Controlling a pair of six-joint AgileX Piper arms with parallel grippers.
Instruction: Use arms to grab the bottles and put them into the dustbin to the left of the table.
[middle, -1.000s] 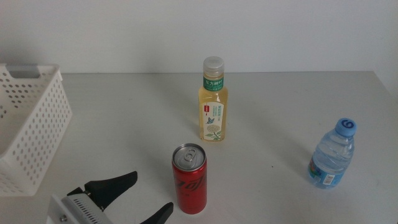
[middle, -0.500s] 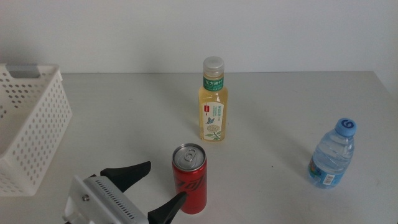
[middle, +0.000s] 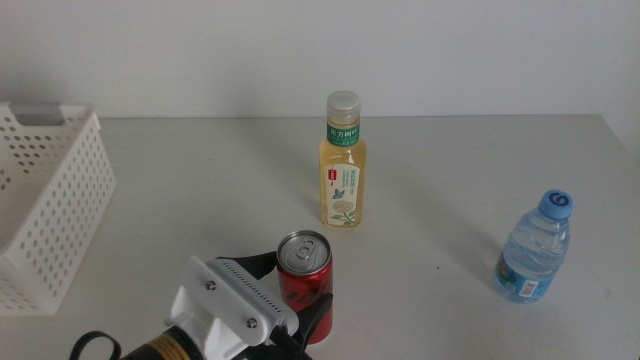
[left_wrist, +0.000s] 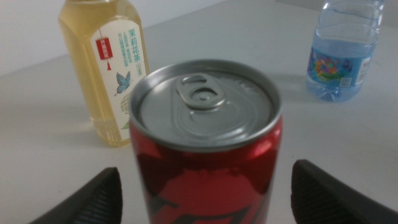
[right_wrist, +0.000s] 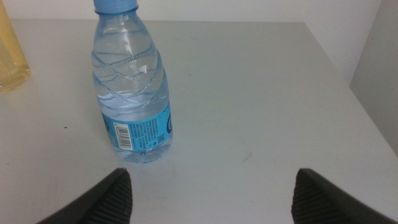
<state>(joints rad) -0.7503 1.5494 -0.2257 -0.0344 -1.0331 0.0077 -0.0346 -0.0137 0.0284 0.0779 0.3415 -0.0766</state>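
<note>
3 containers stand upright on the counter (middle: 480, 160); none is in the dustbin (middle: 50, 215) at the far left, so all 3 remain to be moved. Tea bottle (middle: 343, 160) stands at centre, well apart from the water bottle (middle: 535, 248) at right. Red can (middle: 304, 284) stands near centre. Left end effector (middle: 285, 300) is wide apart, jaws either side of the can, not yet gripping. Right end effector (right_wrist: 211, 193) waits wide apart, just short of the water bottle.
</note>
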